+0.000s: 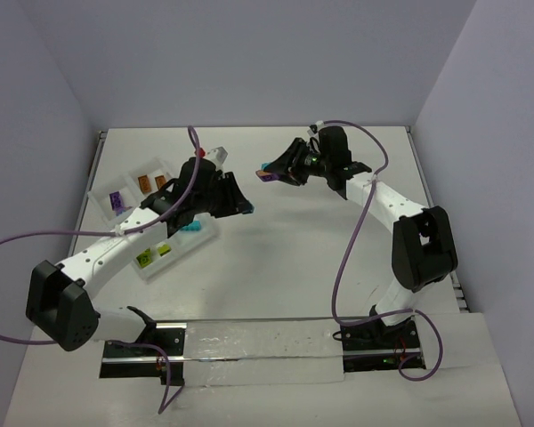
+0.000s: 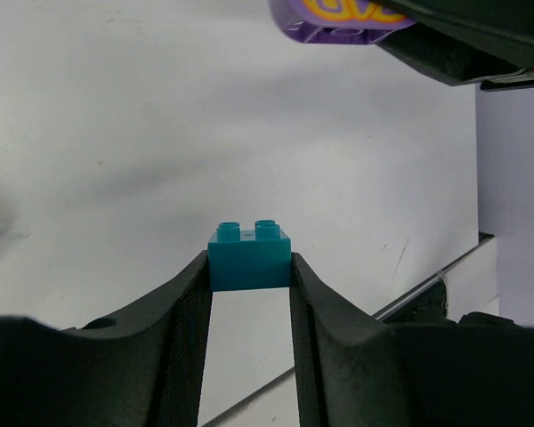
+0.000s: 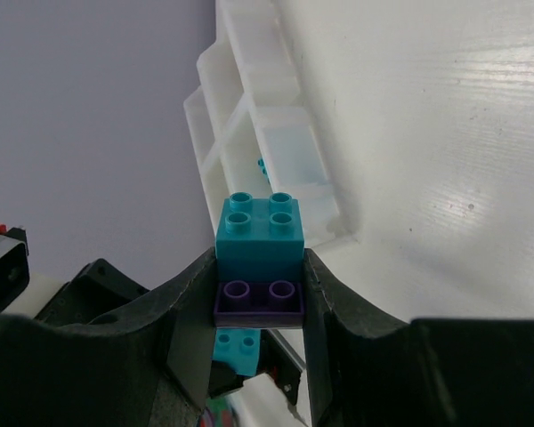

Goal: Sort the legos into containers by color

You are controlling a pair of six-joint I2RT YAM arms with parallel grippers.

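Overhead, the white tray [image 1: 206, 233] is lying left of centre with one colour in each of its four compartments. A purple brick [image 1: 116, 200] is sitting at the far left and orange-brown bricks [image 1: 152, 181] are sitting behind it. Lime green bricks [image 1: 155, 253] are sitting at the near end. A turquoise piece [image 1: 193, 228] is lying in the compartment that the left arm [image 1: 116, 245] is partly covering. The left gripper [image 1: 243, 206] is hovering just right of the tray, and the right gripper [image 1: 269, 174] is facing it from close by. Both loads are showing here only as flecks of colour above the table [image 1: 276, 267].

Closer in, the left wrist camera is making its load plain. The left fingers are pinching a single turquoise brick [image 2: 249, 258] at their tips, studs up. A purple piece with yellow markings [image 2: 338, 20] is hanging at the top edge.

Lastly, the right wrist camera is showing the right fingers clamping a two-brick stack [image 3: 259, 258], turquoise over purple. Beyond it the tray is appearing nearly edge-on.
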